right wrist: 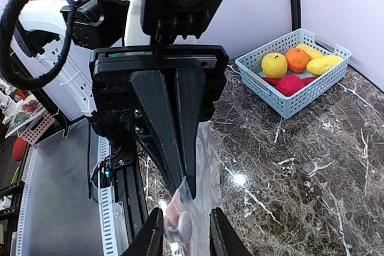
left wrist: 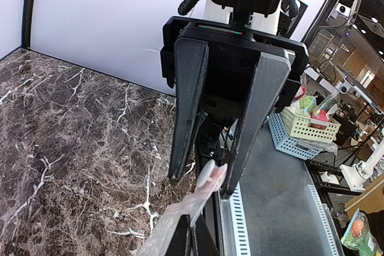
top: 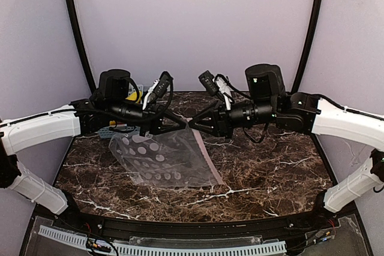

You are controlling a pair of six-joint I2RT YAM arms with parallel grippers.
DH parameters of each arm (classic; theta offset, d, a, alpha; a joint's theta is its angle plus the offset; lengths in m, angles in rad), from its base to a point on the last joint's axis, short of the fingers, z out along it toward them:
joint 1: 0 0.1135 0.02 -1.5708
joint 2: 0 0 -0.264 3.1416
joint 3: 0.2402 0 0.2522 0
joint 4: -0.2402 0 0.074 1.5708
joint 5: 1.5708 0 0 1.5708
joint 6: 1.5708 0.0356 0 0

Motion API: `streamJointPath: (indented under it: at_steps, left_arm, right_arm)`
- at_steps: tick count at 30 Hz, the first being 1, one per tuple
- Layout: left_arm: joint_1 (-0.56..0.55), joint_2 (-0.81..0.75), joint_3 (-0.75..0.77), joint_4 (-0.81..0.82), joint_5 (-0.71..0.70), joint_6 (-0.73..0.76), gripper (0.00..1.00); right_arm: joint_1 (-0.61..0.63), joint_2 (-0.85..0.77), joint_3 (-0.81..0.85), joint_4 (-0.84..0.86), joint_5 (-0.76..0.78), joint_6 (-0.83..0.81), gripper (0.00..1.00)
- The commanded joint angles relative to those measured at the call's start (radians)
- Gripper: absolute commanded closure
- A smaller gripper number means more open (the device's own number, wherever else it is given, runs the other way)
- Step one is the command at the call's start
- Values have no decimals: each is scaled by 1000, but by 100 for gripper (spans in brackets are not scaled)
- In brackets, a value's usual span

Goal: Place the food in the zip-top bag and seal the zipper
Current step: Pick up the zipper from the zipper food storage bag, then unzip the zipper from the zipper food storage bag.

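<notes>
The zip-top bag (top: 162, 157), clear with white oval dots, slopes down onto the table from where both grippers meet. Its pink zipper (top: 207, 157) runs along the right edge. My left gripper is shut on the bag's top corner beside the zipper. My right gripper is open, with the white slider (left wrist: 208, 177) between its fingers, close to the left finger. The food lies in the basket (right wrist: 264, 91): three yellow pieces (right wrist: 274, 64), an orange ball (right wrist: 297, 59) and a round red piece (right wrist: 294, 84). The chili is hidden.
The blue-grey basket (top: 117, 129) sits at the back left, mostly hidden behind my left arm in the top view. A black frame edges the marble table (top: 270, 172). Beyond the table, the left wrist view shows other baskets (left wrist: 309, 125).
</notes>
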Motion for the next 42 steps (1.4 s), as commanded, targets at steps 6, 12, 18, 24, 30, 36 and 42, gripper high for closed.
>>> streamJointPath:
  at_steps: [6, 12, 18, 24, 30, 36, 42]
  left_arm:
    - [2, -27, 22, -25, -1, 17, 99]
    - [3, -19, 25, -30, 7, 18, 97]
    - [2, -8, 24, -18, 20, 4, 61]
    - [3, -1, 17, 5, 25, -16, 59]
    - [2, 6, 10, 36, 40, -42, 65]
    - [3, 1, 8, 39, 45, -41, 83]
    - [3, -4, 14, 17, 37, -24, 81]
  right_arm:
    - [7, -8, 30, -30, 44, -27, 87]
    - [7, -6, 32, -29, 32, -30, 99]
    - [7, 4, 34, -31, 7, -26, 100]
    - [7, 17, 42, -35, -22, -25, 100]
    - [9, 52, 68, -63, -51, -27, 100]
    - [9, 50, 70, -64, -41, -28, 100]
    - [9, 29, 59, -65, -24, -29, 100]
